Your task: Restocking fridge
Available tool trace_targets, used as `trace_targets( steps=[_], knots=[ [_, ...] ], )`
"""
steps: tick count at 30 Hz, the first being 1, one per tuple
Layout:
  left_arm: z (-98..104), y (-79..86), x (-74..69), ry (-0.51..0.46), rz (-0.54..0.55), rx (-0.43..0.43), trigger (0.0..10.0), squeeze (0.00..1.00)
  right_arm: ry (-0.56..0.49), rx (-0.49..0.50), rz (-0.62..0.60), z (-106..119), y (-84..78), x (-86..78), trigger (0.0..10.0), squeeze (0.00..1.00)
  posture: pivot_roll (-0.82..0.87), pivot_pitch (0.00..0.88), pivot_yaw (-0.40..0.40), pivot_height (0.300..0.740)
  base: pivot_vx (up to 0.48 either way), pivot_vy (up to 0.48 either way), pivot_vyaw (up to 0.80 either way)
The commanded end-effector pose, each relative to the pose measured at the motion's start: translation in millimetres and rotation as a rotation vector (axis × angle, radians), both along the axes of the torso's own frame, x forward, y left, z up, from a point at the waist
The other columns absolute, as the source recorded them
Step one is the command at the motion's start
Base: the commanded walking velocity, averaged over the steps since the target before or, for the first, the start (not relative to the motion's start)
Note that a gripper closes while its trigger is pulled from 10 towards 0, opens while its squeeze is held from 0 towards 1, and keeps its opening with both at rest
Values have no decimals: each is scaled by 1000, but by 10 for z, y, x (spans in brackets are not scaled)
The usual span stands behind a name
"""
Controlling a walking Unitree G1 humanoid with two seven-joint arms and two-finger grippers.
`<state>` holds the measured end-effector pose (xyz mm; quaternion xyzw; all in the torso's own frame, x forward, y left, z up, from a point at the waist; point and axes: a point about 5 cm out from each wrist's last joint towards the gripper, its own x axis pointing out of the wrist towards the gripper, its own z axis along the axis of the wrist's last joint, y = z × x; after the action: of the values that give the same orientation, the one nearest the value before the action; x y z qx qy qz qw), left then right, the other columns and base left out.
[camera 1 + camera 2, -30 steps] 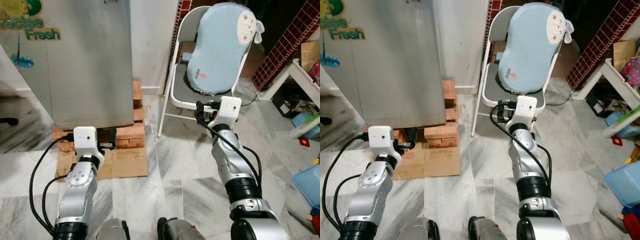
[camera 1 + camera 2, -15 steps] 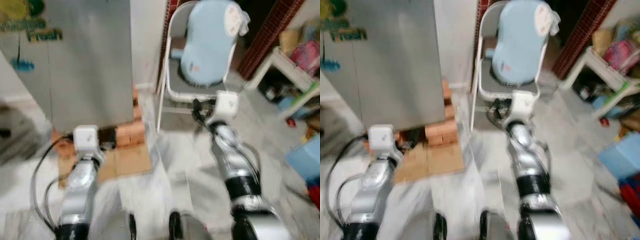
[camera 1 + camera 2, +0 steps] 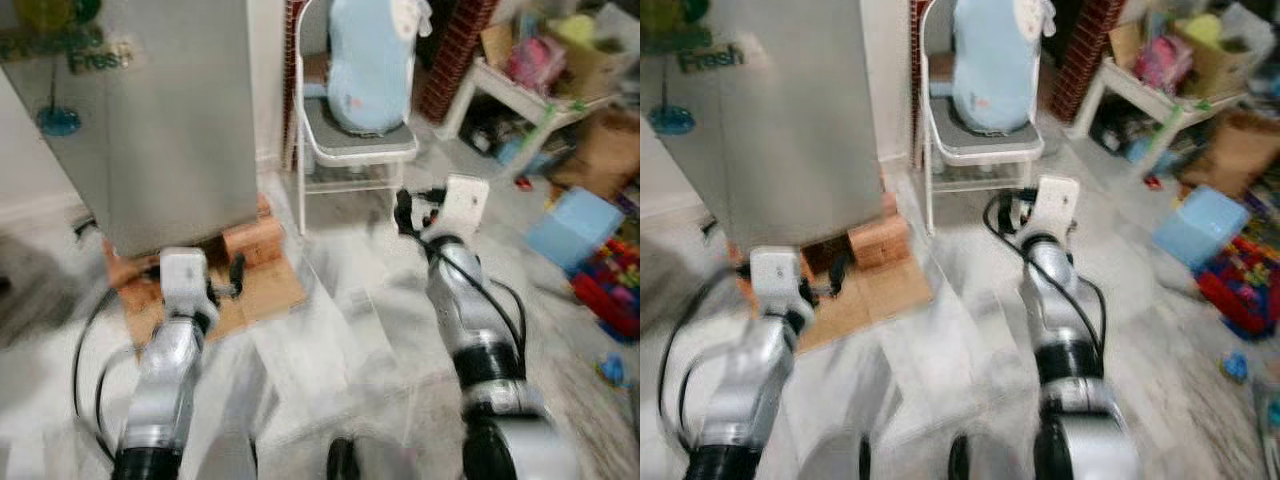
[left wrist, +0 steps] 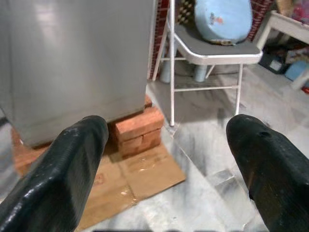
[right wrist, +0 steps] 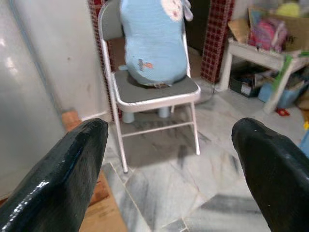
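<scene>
The grey fridge [image 3: 150,120] stands at the left with its door closed, raised on bricks [image 3: 250,240]. My left gripper [image 4: 166,159] is held low in front of its base, open, with nothing between the fingers [image 4: 72,169]. My right gripper [image 5: 169,159] is open and empty too. It points at a white folding chair [image 5: 154,92] that carries a light-blue padded seat [image 3: 370,60]. In the eye views the left gripper [image 3: 235,272] hangs over the cardboard [image 3: 270,295], and the right gripper [image 3: 405,210] hovers over marble floor just short of the chair.
At the right are a white table [image 3: 520,95] piled with toys, a brown box [image 3: 600,140], a blue plastic box [image 3: 575,225] and red toy blocks [image 3: 610,290]. Grey marble floor [image 3: 340,320] lies open between fridge and chair. The eye views are blurred.
The whole picture has swung and blurred, so the camera has moved: the chair sits nearer the middle and more toy clutter shows at the right. Both arms keep the same outstretched pose.
</scene>
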<state>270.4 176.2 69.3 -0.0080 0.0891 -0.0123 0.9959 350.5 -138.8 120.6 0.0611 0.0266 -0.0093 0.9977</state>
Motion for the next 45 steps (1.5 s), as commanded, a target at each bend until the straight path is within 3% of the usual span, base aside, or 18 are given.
trace_targets(
  steps=[1, 24, 33, 36, 45],
  knots=[
    [13, -64, 4, -14, -30, -22, 10000, 0, -7, -6, -14, 26, -61, 3, 10000, 0, 25, 114, -66, 740, 0, 476, -800],
    [40, -28, -15, -43, -88, 3, 10000, 0, -14, -15, -44, 21, -173, -65, 10000, 0, 20, 107, -51, 740, 12, 463, -626],
    [80, 16, 25, -31, -122, 37, 10000, 0, -50, -59, -114, 18, -371, -197, 10000, 0, 6, 92, 30, 740, 0, 0, -306],
    [158, 43, 112, -59, -137, 65, 10000, 0, -75, -92, -154, 45, -477, -278, 10000, 0, -7, 88, 50, 740, 0, 0, 0],
    [214, 72, 139, -81, -155, 40, 10000, 0, -66, -116, -167, 31, -523, -408, 10000, 0, -25, 76, 32, 740, 60, 53, -403]
  ],
)
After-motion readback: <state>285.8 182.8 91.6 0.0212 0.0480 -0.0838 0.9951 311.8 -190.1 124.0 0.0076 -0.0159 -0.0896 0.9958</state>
